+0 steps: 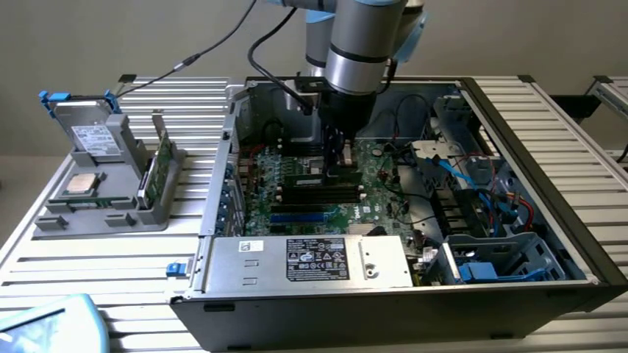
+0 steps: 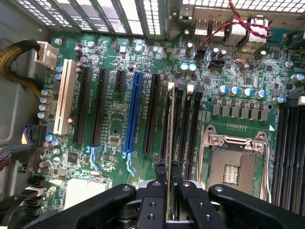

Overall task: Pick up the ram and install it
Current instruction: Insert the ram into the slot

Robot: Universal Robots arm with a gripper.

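The ram [image 2: 170,119] is held edge-on between the two black fingers [image 2: 159,174] of the gripper [image 2: 168,168], which is closed narrowly on the thin board. In the wrist view the stick is seen over the row of black memory slots [image 2: 193,124] just beside the empty CPU socket [image 2: 233,162] — between that socket and the blue expansion slot [image 2: 133,117]. Whether its lower edge already touches a slot cannot be told. A second group of black memory slots [image 2: 288,143] lies on the other side of the socket, and a white slot [image 2: 63,98] is found farther from the socket than the blue one. In the exterior view the robot arm [image 1: 354,51] is seen reaching down into the open computer case [image 1: 579,243] (over the green motherboard [image 1: 393,198]). Outside the case, well apart from the socket and to the exterior view's left, a grey holder [image 1: 59,220] carries a silver processor chip [image 1: 81,185] and an upright green card [image 1: 160,165].
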